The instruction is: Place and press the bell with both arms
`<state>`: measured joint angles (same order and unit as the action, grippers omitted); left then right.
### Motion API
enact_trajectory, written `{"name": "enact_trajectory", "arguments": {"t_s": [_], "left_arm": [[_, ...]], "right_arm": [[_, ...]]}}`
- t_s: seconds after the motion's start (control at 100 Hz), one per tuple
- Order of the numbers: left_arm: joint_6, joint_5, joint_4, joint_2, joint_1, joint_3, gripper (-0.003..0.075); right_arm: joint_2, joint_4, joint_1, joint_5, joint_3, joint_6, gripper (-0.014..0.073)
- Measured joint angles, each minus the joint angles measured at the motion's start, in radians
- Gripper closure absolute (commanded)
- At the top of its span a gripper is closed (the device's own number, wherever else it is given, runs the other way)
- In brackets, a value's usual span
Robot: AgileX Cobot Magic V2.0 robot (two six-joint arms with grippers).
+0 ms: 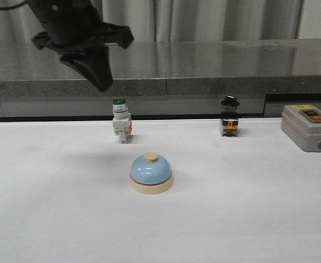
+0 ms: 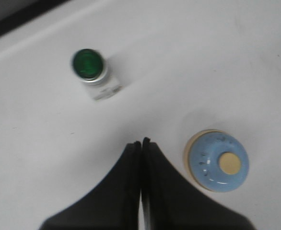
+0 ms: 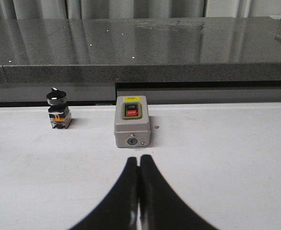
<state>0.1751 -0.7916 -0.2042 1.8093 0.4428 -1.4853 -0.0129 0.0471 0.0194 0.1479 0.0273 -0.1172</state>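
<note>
The bell (image 1: 151, 173) stands upright on the white surface (image 1: 51, 219), near the middle, in front of the green-capped switch (image 1: 120, 126). The left gripper (image 1: 97, 74) hangs high above the surface, a little to the left of the bell, fingers closed together on nothing. The right gripper (image 3: 139, 160) is also closed and empty, pointing at the grey box (image 3: 132, 120).

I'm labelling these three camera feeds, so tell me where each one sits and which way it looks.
Front: behind the arms, facing forward over the table at the bell; the left hand hangs high, shut.
Left wrist: looks straight down past shut fingers at the bell and green-capped switch; front shares both.
Right wrist: low, facing forward past the shut right hand at the grey box and black-knobbed switch; front shares both.
</note>
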Motion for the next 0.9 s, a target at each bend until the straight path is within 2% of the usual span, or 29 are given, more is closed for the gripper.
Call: {"name": "enact_trajectory", "arguments": {"t_s": [0.24, 0.5, 0.64, 0.9], "left_arm": [[0.0, -0.001, 0.0, -0.138, -0.199, 0.071, 0.0739], [-0.002, 0.039, 0.002, -0.307, -0.384, 0.236, 0.0739], [-0.002, 0.069, 0.002, -0.408, -0.419, 0.335, 0.0739], [-0.002, 0.181, -0.045, -0.646, -0.419, 0.545, 0.0739]], "right_arm": [[0.0, 0.0, 0.0, 0.0, 0.0, 0.0, 0.0662], [0.0, 0.0, 0.0, 0.0, 0.0, 0.0, 0.0662], [0.0, 0.0, 0.0, 0.0, 0.0, 0.0, 0.0662], [0.0, 0.0, 0.0, 0.0, 0.0, 0.0, 0.0662]]}}
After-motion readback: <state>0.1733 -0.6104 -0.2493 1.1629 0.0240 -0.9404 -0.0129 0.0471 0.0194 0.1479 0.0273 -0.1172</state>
